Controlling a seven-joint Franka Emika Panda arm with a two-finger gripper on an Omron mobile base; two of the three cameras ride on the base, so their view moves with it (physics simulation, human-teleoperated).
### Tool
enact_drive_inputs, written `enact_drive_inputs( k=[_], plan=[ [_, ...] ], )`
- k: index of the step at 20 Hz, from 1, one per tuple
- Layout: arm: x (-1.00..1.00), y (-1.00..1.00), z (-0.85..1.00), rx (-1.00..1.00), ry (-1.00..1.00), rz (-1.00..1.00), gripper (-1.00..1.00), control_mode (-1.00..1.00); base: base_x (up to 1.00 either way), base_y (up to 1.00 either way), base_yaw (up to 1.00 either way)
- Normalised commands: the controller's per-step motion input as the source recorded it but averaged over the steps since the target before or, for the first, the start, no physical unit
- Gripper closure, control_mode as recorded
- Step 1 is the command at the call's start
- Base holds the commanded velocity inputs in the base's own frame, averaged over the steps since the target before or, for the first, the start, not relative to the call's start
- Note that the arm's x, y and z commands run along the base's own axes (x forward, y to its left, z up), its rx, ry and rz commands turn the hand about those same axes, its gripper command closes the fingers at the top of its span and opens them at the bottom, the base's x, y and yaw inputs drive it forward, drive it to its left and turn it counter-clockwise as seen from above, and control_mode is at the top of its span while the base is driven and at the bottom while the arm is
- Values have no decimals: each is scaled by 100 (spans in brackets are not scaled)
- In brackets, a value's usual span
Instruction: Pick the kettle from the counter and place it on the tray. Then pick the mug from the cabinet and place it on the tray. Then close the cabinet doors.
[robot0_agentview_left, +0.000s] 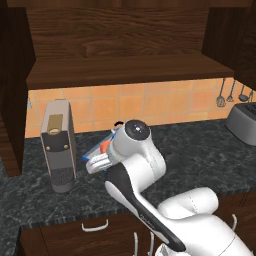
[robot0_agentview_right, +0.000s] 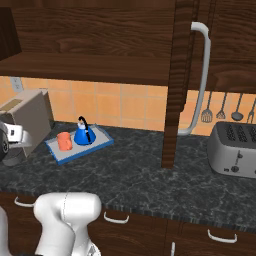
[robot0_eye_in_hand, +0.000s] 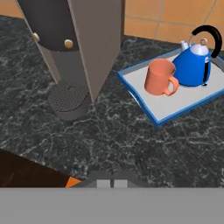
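Kettle (robot0_eye_in_hand: 191, 66) and mug (robot0_eye_in_hand: 160, 78) both on tray (robot0_eye_in_hand: 177, 111), side by side, mug on kettle's left; tray sits on counter (robot0_agentview_right: 140, 170) by far wall, right of coffee machine (robot0_agentview_left: 59, 145). I judge both placements done. Gripper (robot0_eye_in_hand: 111, 183) has fingers together, holding nothing, well back from tray. Cabinet door (robot0_agentview_right: 176, 80) at right stands open, bar handle (robot0_agentview_right: 200, 75) toward the toaster side. Left to do: closing cabinet doors.

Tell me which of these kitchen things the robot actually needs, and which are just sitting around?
Needed: kettle, mug, tray, counter, cabinet, cabinet door.
Sitting around: coffee machine, toaster, hanging utensils.
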Motion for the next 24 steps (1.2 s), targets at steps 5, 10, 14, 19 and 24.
enact_drive_inputs(
  k=[5,10,14,19,24],
  plan=[
    [-8,40,0,-3,-4,0,100,-100,0,0,0],
    [0,40,0,-2,0,0,100,-100,0,0,0],
    [0,27,0,-4,0,0,100,-100,0,0,0],
    [0,9,-4,0,-5,0,100,-100,0,0,0],
    [-8,21,-16,0,-40,0,100,-100,0,0,0]
  ],
)
